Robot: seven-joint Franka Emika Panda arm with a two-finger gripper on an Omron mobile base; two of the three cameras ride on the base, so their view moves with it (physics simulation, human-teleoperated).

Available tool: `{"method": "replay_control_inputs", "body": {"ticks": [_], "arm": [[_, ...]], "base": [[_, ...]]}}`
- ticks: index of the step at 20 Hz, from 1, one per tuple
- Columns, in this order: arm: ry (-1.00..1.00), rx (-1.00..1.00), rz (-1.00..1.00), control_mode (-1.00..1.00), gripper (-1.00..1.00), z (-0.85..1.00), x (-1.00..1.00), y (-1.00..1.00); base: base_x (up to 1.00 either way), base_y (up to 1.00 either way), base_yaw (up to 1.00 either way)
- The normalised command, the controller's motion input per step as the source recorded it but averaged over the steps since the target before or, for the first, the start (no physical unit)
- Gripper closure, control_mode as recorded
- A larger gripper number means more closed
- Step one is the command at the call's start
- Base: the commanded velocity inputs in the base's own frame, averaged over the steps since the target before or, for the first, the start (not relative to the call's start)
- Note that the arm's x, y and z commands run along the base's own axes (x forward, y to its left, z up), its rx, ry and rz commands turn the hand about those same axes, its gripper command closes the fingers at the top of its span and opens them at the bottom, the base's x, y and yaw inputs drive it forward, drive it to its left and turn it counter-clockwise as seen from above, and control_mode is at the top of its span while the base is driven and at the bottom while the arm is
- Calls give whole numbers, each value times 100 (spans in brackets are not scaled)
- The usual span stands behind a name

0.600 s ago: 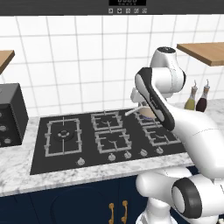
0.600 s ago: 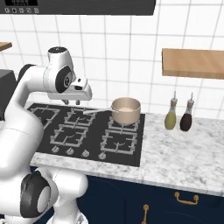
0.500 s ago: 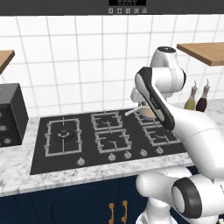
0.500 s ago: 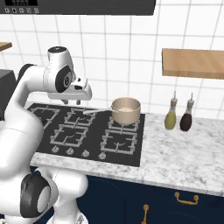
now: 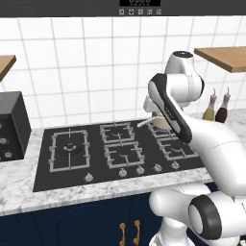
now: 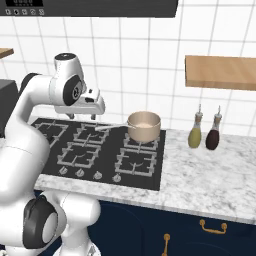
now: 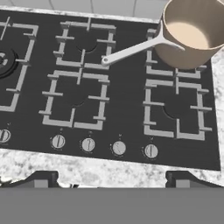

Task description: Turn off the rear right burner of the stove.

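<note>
The stove (image 7: 127, 94) spreads below me. Its rear right burner (image 7: 175, 61) sits at the back right corner under a copper saucepan (image 7: 192, 33). My gripper (image 7: 111, 177) hovers with fingers spread, above the knobs (image 7: 119, 148) along the front edge, ready to choose one.

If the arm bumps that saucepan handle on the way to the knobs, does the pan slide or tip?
Probably pivots or slides rather than tips: the saucepan looks squat and wide, sitting on the rear right burner grate. Its long thin handle gives leverage, so a side bump would likely rotate it. Metal on metal bars, likely little grip.
</note>
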Motion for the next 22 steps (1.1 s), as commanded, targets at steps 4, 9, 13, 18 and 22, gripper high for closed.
{"method": "replay_control_inputs", "body": {"ticks": [4,9,13,18,22], "arm": [[-2,0,0,-100,-100,-2,-29,-3],[2,-1,1,-100,-100,-60,-37,0],[0,0,2,-100,-100,-92,-34,-4],[-4,1,5,-100,-100,-99,-7,-16],[-17,1,2,-100,-100,-46,0,-15]], "base": [[0,0,0],[0,0,0],[0,0,0],[0,0,0],[0,0,0]]}}
